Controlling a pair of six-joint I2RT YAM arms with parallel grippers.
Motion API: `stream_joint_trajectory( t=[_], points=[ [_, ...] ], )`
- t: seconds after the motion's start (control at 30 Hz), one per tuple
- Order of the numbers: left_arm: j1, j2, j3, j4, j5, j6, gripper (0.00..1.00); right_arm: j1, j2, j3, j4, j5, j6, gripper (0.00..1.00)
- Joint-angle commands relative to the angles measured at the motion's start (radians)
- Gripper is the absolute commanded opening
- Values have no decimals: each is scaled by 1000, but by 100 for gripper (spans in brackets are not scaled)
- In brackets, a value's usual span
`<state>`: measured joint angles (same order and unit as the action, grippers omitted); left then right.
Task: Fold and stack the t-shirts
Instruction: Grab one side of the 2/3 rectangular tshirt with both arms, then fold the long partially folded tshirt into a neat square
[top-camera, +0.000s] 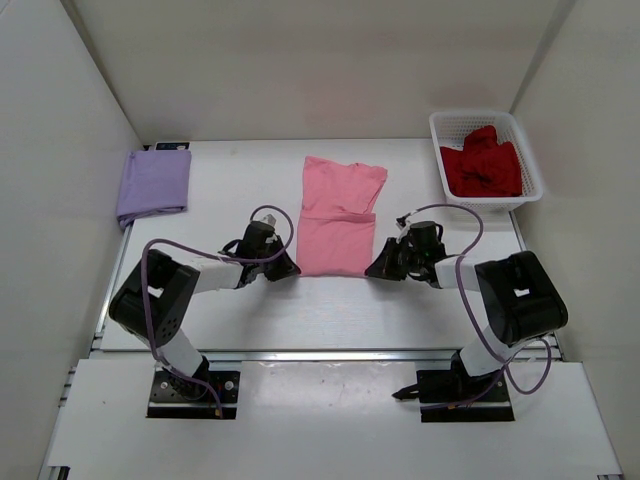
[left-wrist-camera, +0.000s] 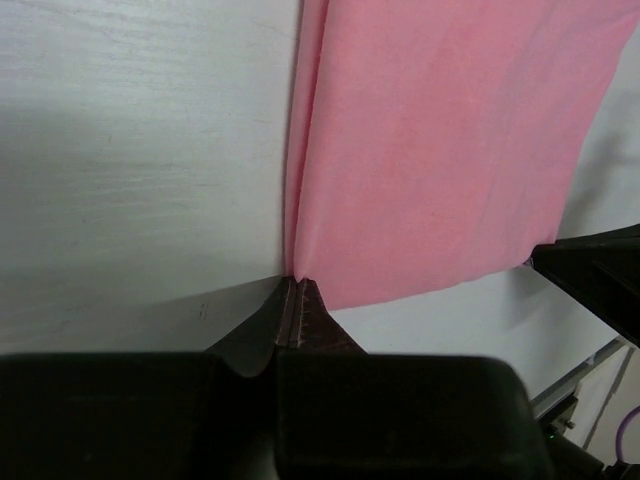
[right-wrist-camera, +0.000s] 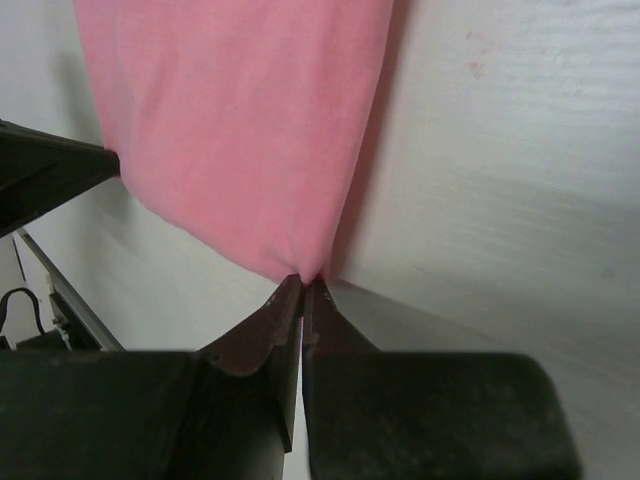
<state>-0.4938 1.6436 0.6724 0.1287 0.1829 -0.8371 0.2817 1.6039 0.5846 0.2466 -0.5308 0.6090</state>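
Wrist views: left claw (left-wrist-camera: 295, 285) clamps pink t-shirt (left-wrist-camera: 440, 150) corner; right claw (right-wrist-camera: 303, 285) clamps other corner.

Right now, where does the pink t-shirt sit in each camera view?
Top external: pink t-shirt mid-table, its near edge between the left gripper and right gripper.
Left wrist: fills the upper right, near corner at the closed tips.
Right wrist: fills the upper left, near corner at the closed tips.
Shared landmark: the shirt's near hem, with a shut gripper at each corner.
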Motion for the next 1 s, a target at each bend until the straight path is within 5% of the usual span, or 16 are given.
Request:
stream_joint_trajectory(
  t=[0.0, 0.3, 0.43, 0.7, 0.97],
  points=[
    [-26, -77, -20, -96, -34, 39, 0, 45, -83, -28, -7, 11, -14, 0],
    [-227, -450, -235, -369, -66, 3, 0, 350, -519, -273, -297, 153, 109, 0],
    [-164, -593, -138, -463, -65, -11, 0, 263, -663, -163, -400, 138, 88, 0],
    [-43, -193, 421, -440, -119, 141, 0, -56, -230, 331, -446, 55, -161, 0],
    [26, 229, 844, -477, -206, 191, 0, -137, 187, 730, -423, 20, -195, 0]
  ],
)
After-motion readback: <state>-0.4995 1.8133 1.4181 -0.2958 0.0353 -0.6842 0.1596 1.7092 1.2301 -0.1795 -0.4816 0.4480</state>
